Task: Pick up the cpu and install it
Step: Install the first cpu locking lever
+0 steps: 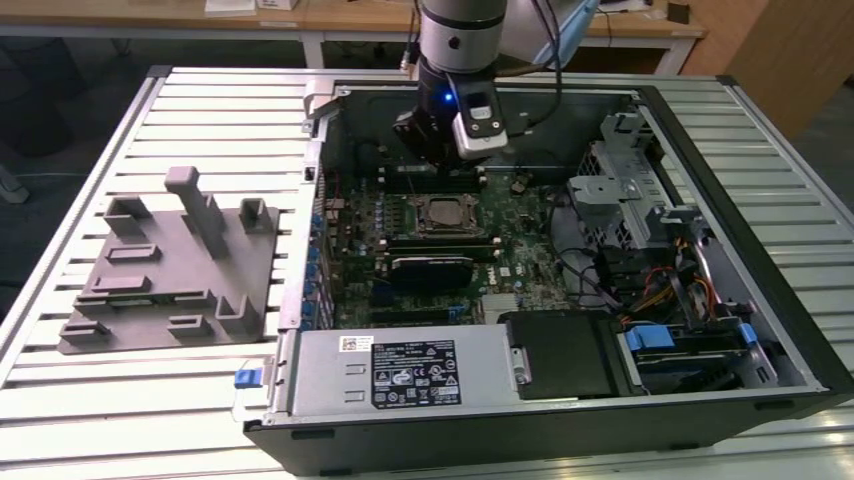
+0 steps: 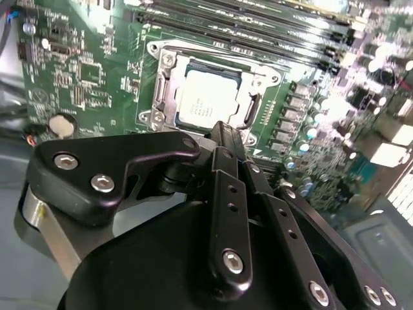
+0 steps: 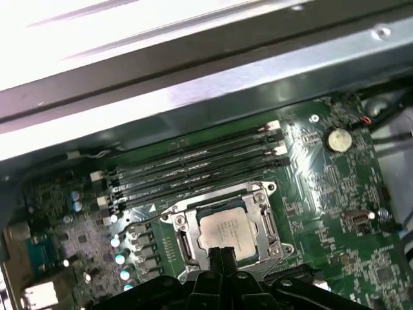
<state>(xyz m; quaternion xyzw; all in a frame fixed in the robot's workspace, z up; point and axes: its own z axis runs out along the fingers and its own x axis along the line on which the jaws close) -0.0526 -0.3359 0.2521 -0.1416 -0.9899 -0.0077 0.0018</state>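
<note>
The cpu (image 1: 434,214) lies flat in the motherboard's socket, its silvery top (image 2: 205,102) framed by the metal socket frame (image 2: 159,82). The first wrist view also has the cpu (image 3: 226,230) inside that frame. My gripper (image 1: 435,150) hangs inside the open computer case, a little above and just behind the socket in the exterior view. In both wrist views its black fingers meet tip to tip with nothing between them, as the gripper (image 2: 222,129) hovers over the edge of the chip without touching it. In the first wrist view, the tip of the gripper (image 3: 222,253) overlaps the socket's near edge.
Long black RAM slots (image 3: 193,165) run beside the socket. A coin battery (image 3: 337,137) sits on the green board. The case wall (image 1: 318,150), power supply (image 1: 400,372), drive cage (image 1: 627,190) and cables (image 1: 641,290) surround the board. A grey fixture (image 1: 174,265) stands on the exterior view's left.
</note>
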